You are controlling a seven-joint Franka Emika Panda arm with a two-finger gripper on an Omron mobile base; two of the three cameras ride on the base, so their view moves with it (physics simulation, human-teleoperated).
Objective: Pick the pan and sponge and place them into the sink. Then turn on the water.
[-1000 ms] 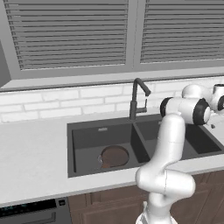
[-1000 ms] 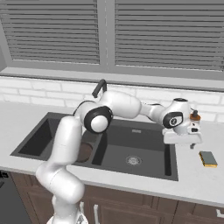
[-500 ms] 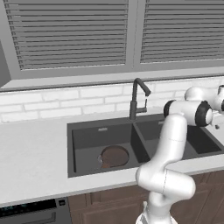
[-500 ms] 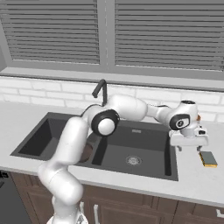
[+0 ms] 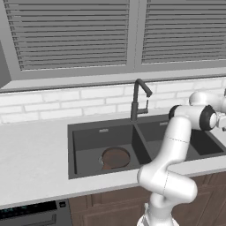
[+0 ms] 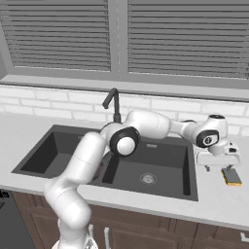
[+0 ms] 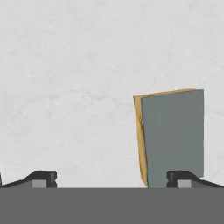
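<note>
The sponge (image 7: 173, 135) lies flat on the pale counter, grey-green top up with a yellow side showing. My open gripper (image 7: 113, 179) hovers over the counter, and the sponge sits just ahead of the right fingertip (image 7: 183, 177), off to that side of the gap. From the right base view the gripper (image 6: 221, 167) hangs right of the sink (image 6: 165, 160), directly over the sponge (image 6: 233, 177). The pan (image 5: 115, 157) rests in the left basin of the sink (image 5: 88, 141). The black faucet (image 5: 134, 103) stands behind the divider, with no water running.
The faucet (image 6: 115, 104) rises close behind my outstretched arm. A white brick backsplash (image 5: 53, 103) and a window sill run behind the counter. Bare counter (image 5: 31, 159) stretches left of the sink. Wooden cabinet fronts (image 6: 146, 228) sit below.
The arm has reached farther right and lower, bringing the gripper from the sink's right edge to over the sponge. The jaws stayed open. The pan has not moved.
</note>
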